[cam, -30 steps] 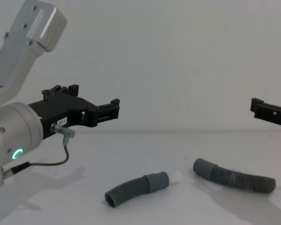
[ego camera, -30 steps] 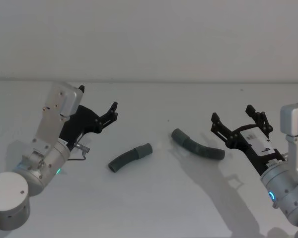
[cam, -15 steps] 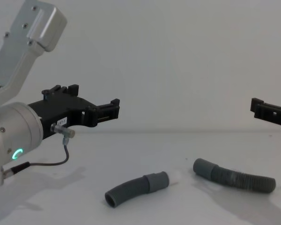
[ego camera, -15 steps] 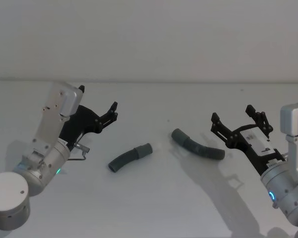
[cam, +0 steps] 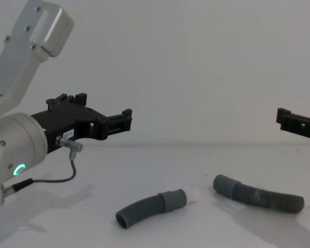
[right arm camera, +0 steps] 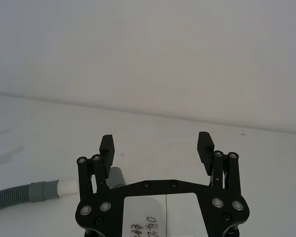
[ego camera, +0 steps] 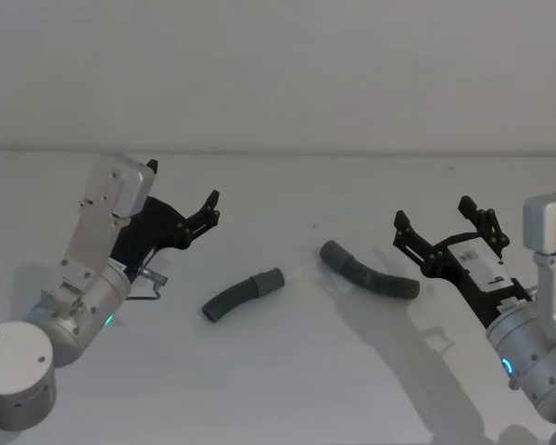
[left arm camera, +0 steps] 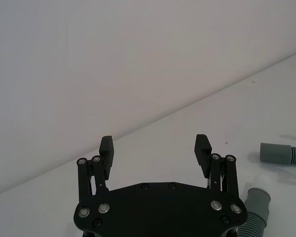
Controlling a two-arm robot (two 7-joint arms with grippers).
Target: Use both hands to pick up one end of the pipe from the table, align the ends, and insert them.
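Two dark-grey corrugated pieces of the pipe lie on the white table. The left piece has a grey cuff with a white tip pointing toward the right piece, whose plain grey cuff faces it across a small gap. My left gripper hovers open above the table, left of and behind the left piece. Out to the right of the right piece, my right gripper is raised and open. Neither holds anything.
A plain pale wall rises behind the table's far edge. A thin grey cable loops under the left wrist.
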